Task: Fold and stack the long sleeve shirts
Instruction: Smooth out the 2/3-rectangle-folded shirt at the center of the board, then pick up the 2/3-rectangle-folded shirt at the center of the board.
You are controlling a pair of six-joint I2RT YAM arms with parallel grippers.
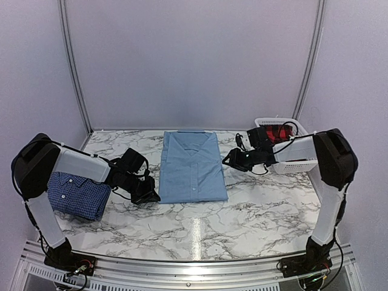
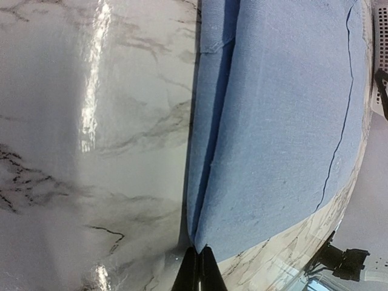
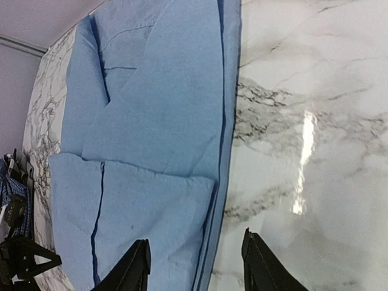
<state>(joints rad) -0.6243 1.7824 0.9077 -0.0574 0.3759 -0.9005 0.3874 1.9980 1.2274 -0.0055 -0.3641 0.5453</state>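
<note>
- marble table [image 1: 254,212]: carries both shirts and a basket
- left arm [image 1: 79,163]: elbow raised over the left edge, forearm running rightward and low, crossing above the checked shirt
- right arm [image 1: 303,148]: mirrored, elbow high at the right edge, forearm reaching leftward in front of the basket
- light blue shirt [image 1: 191,167]: folded flat to a rectangle at table centre, long axis near-to-far, collar at the far end, button placket up
- dark blue checked shirt [image 1: 76,194]: folded block at the near left, partly under the left forearm; collar direction hidden
- white basket [image 1: 294,165]: far right, holds a red and black item [image 1: 277,133]
- left gripper [image 1: 147,195]: clenched, tips meeting at the light blue shirt's near-left corner; pinched cloth cannot be confirmed
- right gripper [image 3: 197,264]: released, jaws wide, straddling the shirt's right edge
</note>
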